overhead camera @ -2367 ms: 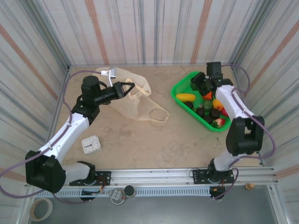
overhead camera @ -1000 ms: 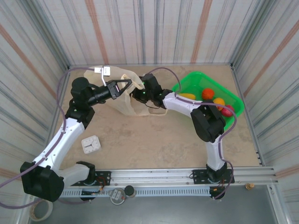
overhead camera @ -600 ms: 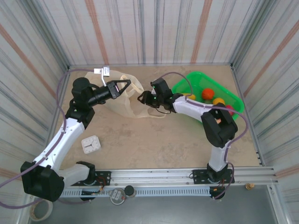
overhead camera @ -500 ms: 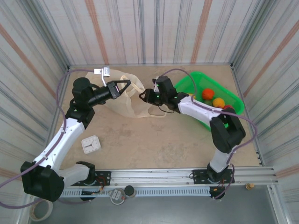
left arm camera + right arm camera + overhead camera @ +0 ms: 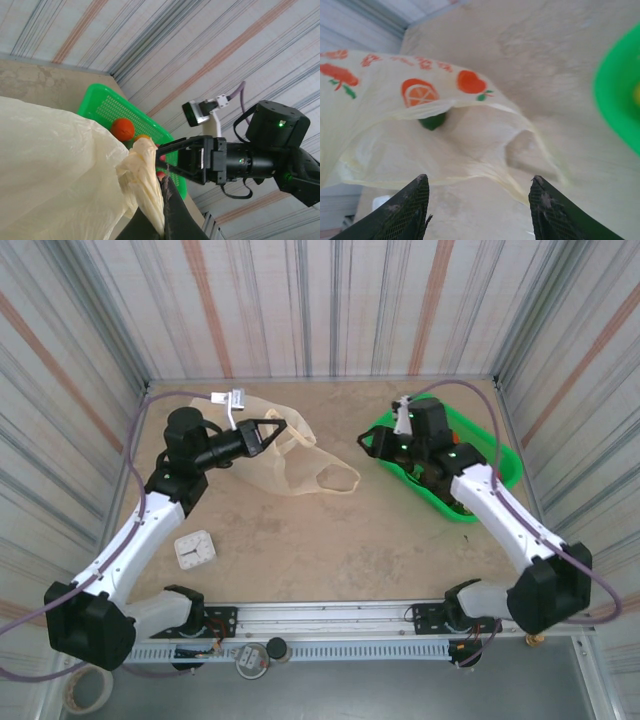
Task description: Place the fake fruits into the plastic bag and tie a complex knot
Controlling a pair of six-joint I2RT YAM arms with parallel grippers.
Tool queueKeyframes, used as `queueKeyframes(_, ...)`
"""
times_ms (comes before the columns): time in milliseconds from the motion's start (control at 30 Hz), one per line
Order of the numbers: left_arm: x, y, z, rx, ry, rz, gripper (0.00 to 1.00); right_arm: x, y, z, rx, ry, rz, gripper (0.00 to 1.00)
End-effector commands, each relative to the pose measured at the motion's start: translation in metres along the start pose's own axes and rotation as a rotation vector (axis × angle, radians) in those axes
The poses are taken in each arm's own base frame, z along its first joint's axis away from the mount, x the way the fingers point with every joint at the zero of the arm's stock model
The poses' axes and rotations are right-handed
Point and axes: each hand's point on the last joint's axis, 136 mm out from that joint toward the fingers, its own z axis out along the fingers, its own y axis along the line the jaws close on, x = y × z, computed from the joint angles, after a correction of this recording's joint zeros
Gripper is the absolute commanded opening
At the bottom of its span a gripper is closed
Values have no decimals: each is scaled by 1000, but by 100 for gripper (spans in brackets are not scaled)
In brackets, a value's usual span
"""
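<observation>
Above the plastic bag's point(image 5: 300, 465) middle, the left gripper point(image 5: 278, 428) is clamped tight on a bunched handle, lifting it so the mouth gapes rightward. One green fruit point(image 5: 432, 121) lies inside the bag. Right of the bag, the right gripper point(image 5: 477, 200) hangs with its jaws apart and empty. Farther right, the green basket point(image 5: 505, 450) holds the remaining fake fruits point(image 5: 122, 129). They look light, hard and glossy, likely slippery, so grip them across the middle. The film is thin and limp, so take it by the handles.

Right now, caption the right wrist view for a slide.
Open right gripper faces the plastic bag, a green fruit inside; green basket at right.
</observation>
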Motion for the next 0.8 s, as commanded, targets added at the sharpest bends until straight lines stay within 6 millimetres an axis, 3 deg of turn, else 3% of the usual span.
queueKeyframes(0,-5,-6,2,7,-5,37,0,14,-57,-32,198,23,39,56)
queueKeyframes(167,-2,-3,6,9,7,17,0,20,-134,-59,487,-1,189,57)
queueKeyframes(267,0,-4,7,13,12,18,0,26,-163,-65,594,8,236,58)
queueKeyframes(567,5,-5,11,19,30,24,0,35,-205,-35,695,105,268,68)
queueKeyframes(767,6,-3,12,17,34,20,0,38,-228,-14,743,132,294,69)
